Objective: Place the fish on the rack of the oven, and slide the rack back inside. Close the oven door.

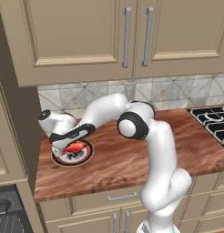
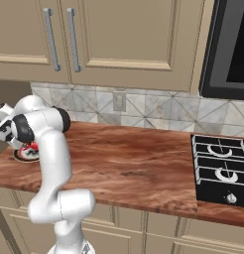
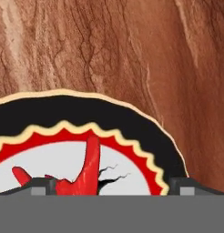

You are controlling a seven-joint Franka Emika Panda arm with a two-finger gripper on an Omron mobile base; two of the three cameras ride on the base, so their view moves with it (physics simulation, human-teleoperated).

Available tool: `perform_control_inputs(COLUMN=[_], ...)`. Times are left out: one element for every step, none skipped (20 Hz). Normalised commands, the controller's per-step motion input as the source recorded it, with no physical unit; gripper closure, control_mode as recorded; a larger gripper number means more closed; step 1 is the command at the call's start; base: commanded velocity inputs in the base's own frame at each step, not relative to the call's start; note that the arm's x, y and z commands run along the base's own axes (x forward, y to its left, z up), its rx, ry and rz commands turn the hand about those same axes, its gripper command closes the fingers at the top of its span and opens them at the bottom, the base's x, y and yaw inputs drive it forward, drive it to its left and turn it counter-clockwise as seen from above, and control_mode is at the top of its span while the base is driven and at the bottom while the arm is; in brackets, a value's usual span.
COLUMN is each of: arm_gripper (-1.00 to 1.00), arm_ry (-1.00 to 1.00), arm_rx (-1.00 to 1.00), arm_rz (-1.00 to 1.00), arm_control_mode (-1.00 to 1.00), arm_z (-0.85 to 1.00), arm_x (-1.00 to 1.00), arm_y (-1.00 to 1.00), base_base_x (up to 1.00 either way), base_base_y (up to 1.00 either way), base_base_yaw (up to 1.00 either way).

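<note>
Hand (image 1: pixel 68 146) is low over the plate (image 1: pixel 84 157) at the far left end of the wooden tabletop (image 1: pixel 118 164), arm bent down and across from the base. Jaws spread wide, nothing held yet. In the hand view both dark fingertips (image 3: pixel 41 185) sit at the bottom, one each side of the fish (image 3: pixel 86 168), which lies on the plate's white centre inside the red zigzag ring. Fish is red-orange, lumpy, w/ a fin or tail sticking up between the jaws. Right base view shows the fish (image 2: pixel 30 147) and plate (image 2: pixel 25 157) partly hidden behind the arm.

Step in hand, judged: the pick, approach nearly done. To do it well: keep the hand centred on the body, not the thin upright part; go down until pads bracket the thick bit w/o pressing the plate; close slow so the fish doesn't squirt sideways; lift straight up so the plate stays put. Oven corner (image 1: pixel 7 214) sits lower left, so transport goes that way.
</note>
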Motion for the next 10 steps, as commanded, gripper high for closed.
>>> perform_control_inputs(arm_gripper=[-1.00,-1.00,-1.00,-1.00,-1.00,-1.00,-1.00,-1.00,-1.00,-1.00], arm_ry=[0.00,0.00,0.00,0.00,0.00,0.00,0.00,0.00,0.00,0.00], arm_rx=[0.00,0.00,0.00,0.00,0.00,0.00,0.00,0.00,0.00,0.00], arm_rz=[0.02,0.03,0.04,0.04,0.04,0.03,0.03,0.03,0.03,0.03], arm_control_mode=[-1.00,-1.00,-1.00,-1.00,-1.00,-1.00,-1.00,-1.00,-1.00,-1.00], arm_z=[0.00,0.00,0.00,0.00,0.00,0.00,0.00,0.00,0.00,0.00], arm_x=[-0.25,-0.23,-0.26,-0.28,-0.29,-0.28,-0.26,-0.22,-0.15,-0.12], arm_y=[-0.55,-0.50,-0.49,-0.44,-0.44,-0.42,-0.41,-0.38,-0.31,-0.29], base_base_x=[0.00,0.00,0.00,0.00,0.00,0.00,0.00,0.00,0.00,0.00], base_base_y=[0.00,0.00,0.00,0.00,0.00,0.00,0.00,0.00,0.00,0.00], base_base_yaw=[0.00,0.00,0.00,0.00,0.00,0.00,0.00,0.00,0.00,0.00])
